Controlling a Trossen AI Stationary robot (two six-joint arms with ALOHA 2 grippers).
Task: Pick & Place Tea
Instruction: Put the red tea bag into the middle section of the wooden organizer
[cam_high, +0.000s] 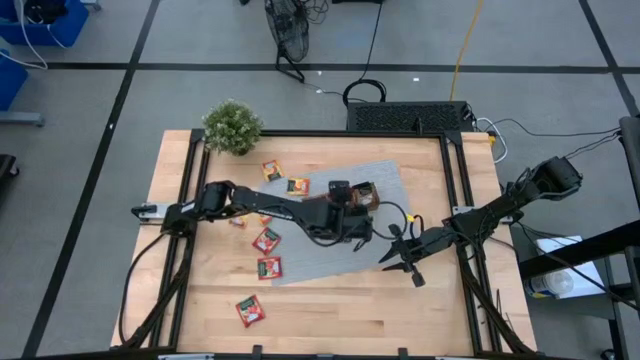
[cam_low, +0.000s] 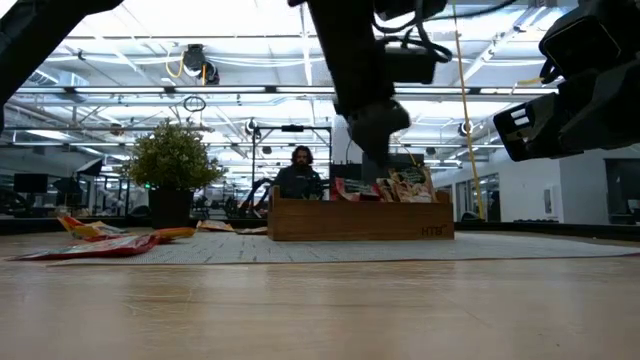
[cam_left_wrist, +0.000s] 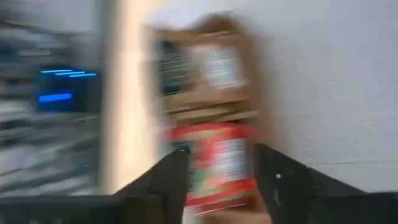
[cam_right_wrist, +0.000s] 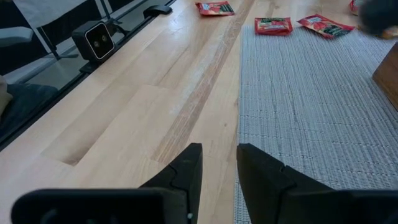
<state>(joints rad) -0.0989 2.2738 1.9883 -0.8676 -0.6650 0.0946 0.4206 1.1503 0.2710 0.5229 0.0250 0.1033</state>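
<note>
The brown wooden tray (cam_high: 366, 194) stands on a grey mat (cam_high: 330, 250) at the table's middle. Tea sachets stand upright in it (cam_low: 400, 186). In the left wrist view one compartment holds red sachets (cam_left_wrist: 217, 162), another darker ones (cam_left_wrist: 199, 68). My left gripper (cam_left_wrist: 217, 152) hangs open just above the tray (cam_left_wrist: 208, 113), with nothing between its fingers. Several red and orange sachets lie flat on the mat and the wood to the left (cam_high: 266, 240) (cam_high: 250, 311) (cam_high: 272, 170). My right gripper (cam_high: 402, 262) waits open near the mat's right end, holding nothing.
A small green potted plant (cam_high: 232, 127) stands at the table's far left corner. Black frame rails (cam_high: 455, 180) run along the table's sides. In the low view a person (cam_low: 300, 175) sits in the room behind the tray. Bare wood (cam_right_wrist: 155, 93) lies before my right gripper (cam_right_wrist: 219, 152).
</note>
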